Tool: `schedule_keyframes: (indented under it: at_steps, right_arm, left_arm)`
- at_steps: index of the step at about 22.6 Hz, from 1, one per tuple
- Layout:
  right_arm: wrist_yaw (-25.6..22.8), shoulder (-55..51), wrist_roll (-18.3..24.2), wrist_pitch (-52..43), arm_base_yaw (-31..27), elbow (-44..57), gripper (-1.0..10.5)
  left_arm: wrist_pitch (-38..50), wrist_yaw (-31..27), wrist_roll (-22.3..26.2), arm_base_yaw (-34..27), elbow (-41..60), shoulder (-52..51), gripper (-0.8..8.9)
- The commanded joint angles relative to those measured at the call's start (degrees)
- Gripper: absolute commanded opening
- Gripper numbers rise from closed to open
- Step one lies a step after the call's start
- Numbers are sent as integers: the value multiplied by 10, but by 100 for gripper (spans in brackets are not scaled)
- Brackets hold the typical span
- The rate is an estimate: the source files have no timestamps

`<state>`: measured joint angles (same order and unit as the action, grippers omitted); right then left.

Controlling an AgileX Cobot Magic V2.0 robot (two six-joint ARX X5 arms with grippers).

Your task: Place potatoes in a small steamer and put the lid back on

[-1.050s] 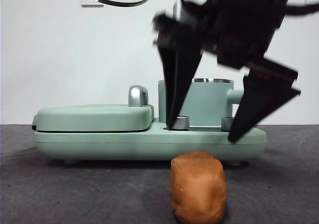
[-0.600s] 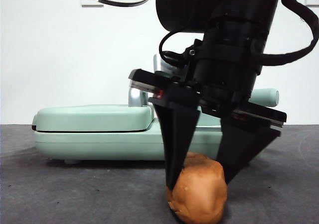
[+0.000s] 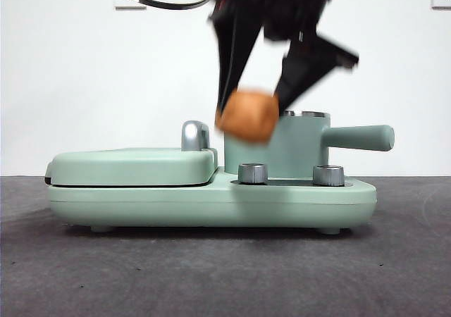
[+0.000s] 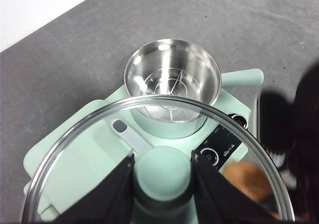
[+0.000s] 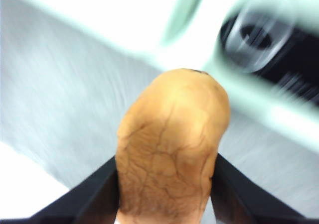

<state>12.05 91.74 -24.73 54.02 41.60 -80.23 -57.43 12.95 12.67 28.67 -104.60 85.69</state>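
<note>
Front view: the right gripper (image 3: 257, 109) is clenched on the potato (image 3: 247, 116), which hangs in the air (blurred) in front of the upper wall of the small steamer (image 3: 296, 146), clear of the dark worktop (image 3: 211, 275). The steamer stands on the mint-green appliance base (image 3: 211, 201) beside the closed griddle (image 3: 134, 168), with two steel dials (image 3: 253, 173) before it. An arc of the lid (image 3: 155, 0) shows at the top of this view. Left wrist view: the left gripper (image 4: 163, 170) grasps the lid's knob (image 4: 163, 171), both jaws against its sides; the lid's steel rim (image 4: 149, 100) sits above the open, empty steamer (image 4: 172, 82). Right wrist view: the potato (image 5: 172, 147) sits between the two black jaws, touching both; the background is blurred.
</note>
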Motion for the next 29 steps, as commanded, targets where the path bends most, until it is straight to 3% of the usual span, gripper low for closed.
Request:
schedule_keyframes:
  at_steps: [1,6,11,19,29]
  right_arm:
    - [0,5,49,24,-31,-73,122]
    - [0,8,85,34,-120,-163,122]
    - [2,38,109,30,-160,-196,122]
    - [12,135,131,4,-191,-234,122]
    - [44,243,120,-40,-204,-257,147]
  left_arm:
    - [13,2,2,2,-18,-1,19]
    - [13,2,2,2,-18,0,19]
    - [15,2,1,2,-18,0,19]
    - [16,2,-6,3,-18,0,19]
    - [14,2,-16,3,-18,0,19]
